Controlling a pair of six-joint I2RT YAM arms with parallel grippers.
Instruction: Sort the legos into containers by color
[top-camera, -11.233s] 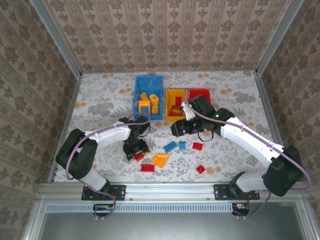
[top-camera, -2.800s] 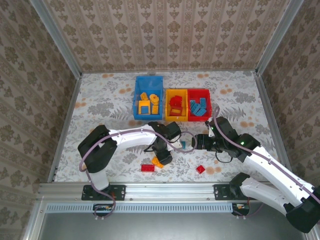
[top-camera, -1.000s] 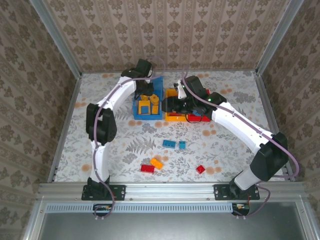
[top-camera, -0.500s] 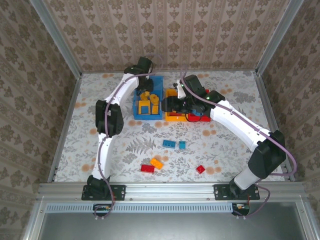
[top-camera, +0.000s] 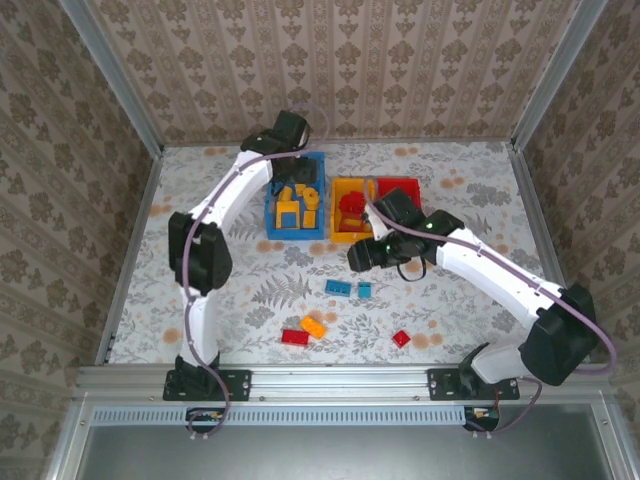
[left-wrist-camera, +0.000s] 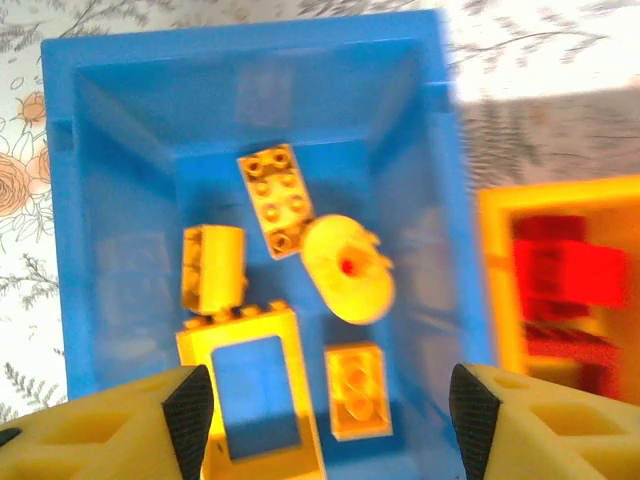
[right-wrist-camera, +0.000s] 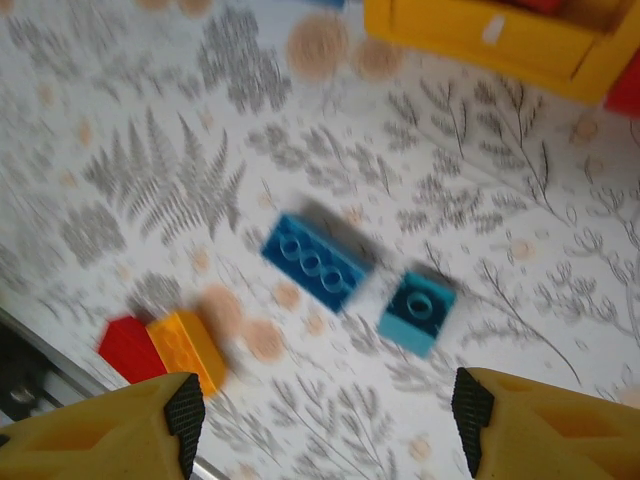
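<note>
My left hand (left-wrist-camera: 330, 425) hangs over the blue bin (left-wrist-camera: 110, 150) at the table's 12 o'clock, fingers wide apart and holding nothing. The bin holds five yellow legos (left-wrist-camera: 280, 200): a frame, a round one and three bricks. The yellow bin (top-camera: 342, 235) at its 3 o'clock holds red legos (left-wrist-camera: 555, 275), and the red bin (top-camera: 398, 182) comes next. My right hand (right-wrist-camera: 325, 425) is also wide apart and empty above the table (right-wrist-camera: 520, 330). Under it lie two blue legos (right-wrist-camera: 315, 262). At 8 o'clock an orange lego (right-wrist-camera: 190, 350) touches a red lego (right-wrist-camera: 128, 348). A lone red lego (top-camera: 401, 339) sits at 5 o'clock.

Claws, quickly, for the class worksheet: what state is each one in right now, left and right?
Left claw: open, holding nothing.
Right claw: open, holding nothing.
</note>
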